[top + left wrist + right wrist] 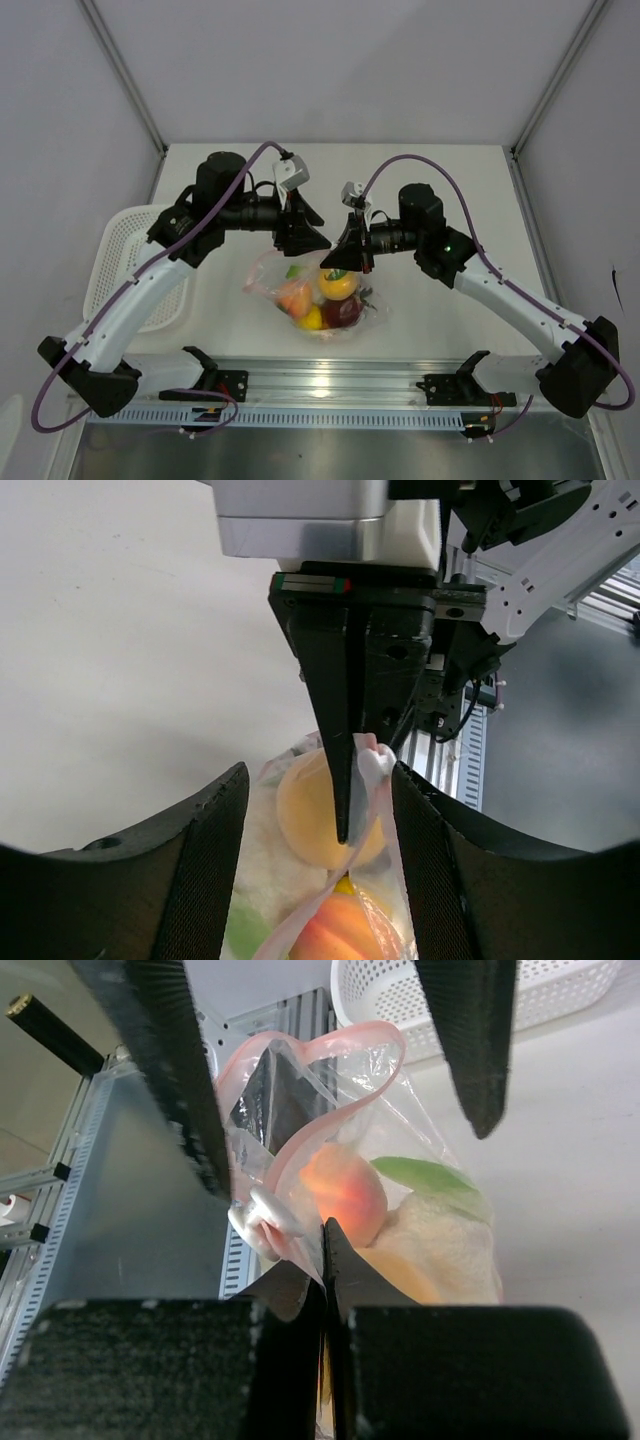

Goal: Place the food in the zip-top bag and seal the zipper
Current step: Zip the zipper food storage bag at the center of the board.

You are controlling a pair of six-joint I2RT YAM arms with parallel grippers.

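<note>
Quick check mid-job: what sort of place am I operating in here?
Probably a lab robot test cell, not a kitchen. Plain pale panel walls box in a white table, a slotted aluminium rail runs along its near edge, and the food in the zip-top bag looks like toys.

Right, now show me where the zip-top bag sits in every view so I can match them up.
Top external: zip-top bag at picture centre, just below the right pincer.
Left wrist: bottom centre, between the left pincer's open fingers.
Right wrist: picture centre, above that camera's own fingers.
Shared landmark: the right pincer shut on the bag's edge, visible in all three.
</note>
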